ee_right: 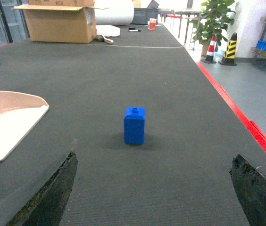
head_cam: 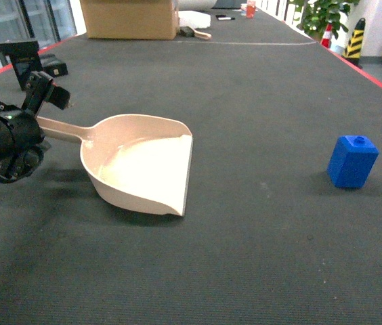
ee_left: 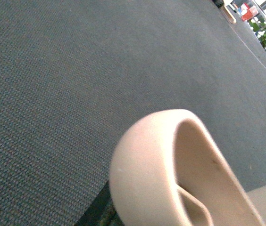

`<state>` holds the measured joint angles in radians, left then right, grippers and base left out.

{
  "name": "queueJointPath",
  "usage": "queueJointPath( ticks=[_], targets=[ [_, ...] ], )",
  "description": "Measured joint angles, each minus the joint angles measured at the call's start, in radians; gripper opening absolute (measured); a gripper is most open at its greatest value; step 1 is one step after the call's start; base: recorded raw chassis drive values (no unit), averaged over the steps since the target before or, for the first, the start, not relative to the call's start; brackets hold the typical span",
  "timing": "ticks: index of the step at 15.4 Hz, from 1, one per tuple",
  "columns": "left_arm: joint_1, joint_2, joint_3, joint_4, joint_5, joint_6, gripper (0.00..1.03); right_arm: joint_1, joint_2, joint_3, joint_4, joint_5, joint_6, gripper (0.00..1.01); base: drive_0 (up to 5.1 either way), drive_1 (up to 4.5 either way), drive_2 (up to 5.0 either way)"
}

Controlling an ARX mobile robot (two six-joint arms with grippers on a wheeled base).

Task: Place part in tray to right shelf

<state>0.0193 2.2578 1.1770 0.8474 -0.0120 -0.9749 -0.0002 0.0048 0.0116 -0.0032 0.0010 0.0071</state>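
Head view hid left gripper [head_cam: 45, 112] at tray [head_cam: 140, 162] handle, grip unclear; right gripper [ee_right: 152, 188] wide open, empty, w/ part [ee_right: 134, 125] ahead.

The left gripper [head_cam: 38, 108] is covering the end of the tray's [head_cam: 143, 162] handle in the head view, so how its jaws are standing on it cannot be told. In the left wrist view the tray [ee_left: 170, 174] is filling the lower frame as a blur, running off the bottom edge. The right gripper's fingertips [ee_right: 53, 188] are showing only as dark tips cut by the bottom edge.
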Motion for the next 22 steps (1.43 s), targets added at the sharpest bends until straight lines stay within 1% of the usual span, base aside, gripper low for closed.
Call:
queueJointPath(
  ticks=[2, 3, 4, 5, 6, 7, 9, 10, 11, 12, 13, 16, 18, 20, 22],
  targets=[
    [0.005, 0.038, 0.027, 0.026, 0.011, -0.032, 0.75, 0.000, 0.000, 0.000, 0.000, 0.000, 0.000, 0.98, 0.0, 0.00, 0.0],
    [0.009, 0.055, 0.031, 0.055, 0.021, -0.065, 0.61, 0.000, 0.000, 0.000, 0.000, 0.000, 0.000, 0.98, 0.0, 0.00, 0.0],
    [0.009, 0.060, 0.031, 0.076, 0.032, -0.077, 0.52, 0.000, 0.000, 0.000, 0.000, 0.000, 0.000, 0.98, 0.0, 0.00, 0.0],
    [0.009, 0.064, 0.032, 0.109, 0.035, -0.098, 0.39, 0.000, 0.000, 0.000, 0.000, 0.000, 0.000, 0.98, 0.0, 0.00, 0.0],
    [0.009, 0.066, 0.039, 0.118, 0.034, -0.119, 0.30, 0.000, 0.000, 0.000, 0.000, 0.000, 0.000, 0.98, 0.0, 0.00, 0.0],
    [0.009, 0.073, 0.049, 0.130, 0.037, -0.159, 0.19, 0.000, 0.000, 0.000, 0.000, 0.000, 0.000, 0.98, 0.0, 0.00, 0.0],
    [0.006, 0.075, 0.053, 0.157, 0.045, -0.204, 0.16, 0.000, 0.000, 0.000, 0.000, 0.000, 0.000, 0.98, 0.0, 0.00, 0.0],
    [0.001, 0.074, 0.043, 0.180, 0.046, -0.222, 0.16, 0.000, 0.000, 0.000, 0.000, 0.000, 0.000, 0.98, 0.0, 0.00, 0.0],
    [-0.008, 0.061, 0.020, 0.207, 0.045, -0.230, 0.15, 0.000, 0.000, 0.000, 0.000, 0.000, 0.000, 0.98, 0.0, 0.00, 0.0],
    [-0.014, 0.048, 0.010, 0.216, 0.050, -0.231, 0.15, 0.000, 0.000, 0.000, 0.000, 0.000, 0.000, 0.98, 0.0, 0.00, 0.0],
    [-0.026, 0.032, 0.002, 0.236, 0.069, -0.229, 0.14, 0.000, 0.000, 0.000, 0.000, 0.000, 0.000, 0.98, 0.0, 0.00, 0.0],
    [-0.074, -0.010, -0.003, 0.278, 0.104, -0.233, 0.13, 0.000, 0.000, 0.000, 0.000, 0.000, 0.000, 0.98, 0.0, 0.00, 0.0],
    [-0.092, -0.021, -0.003, 0.298, 0.122, -0.234, 0.13, 0.000, 0.000, 0.000, 0.000, 0.000, 0.000, 0.98, 0.0, 0.00, 0.0],
    [-0.146, -0.050, -0.014, 0.335, 0.135, -0.263, 0.13, 0.000, 0.000, 0.000, 0.000, 0.000, 0.000, 0.98, 0.0, 0.00, 0.0],
    [-0.202, -0.069, -0.030, 0.394, 0.147, -0.336, 0.13, 0.000, 0.000, 0.000, 0.000, 0.000, 0.000, 0.98, 0.0, 0.00, 0.0]
  ],
)
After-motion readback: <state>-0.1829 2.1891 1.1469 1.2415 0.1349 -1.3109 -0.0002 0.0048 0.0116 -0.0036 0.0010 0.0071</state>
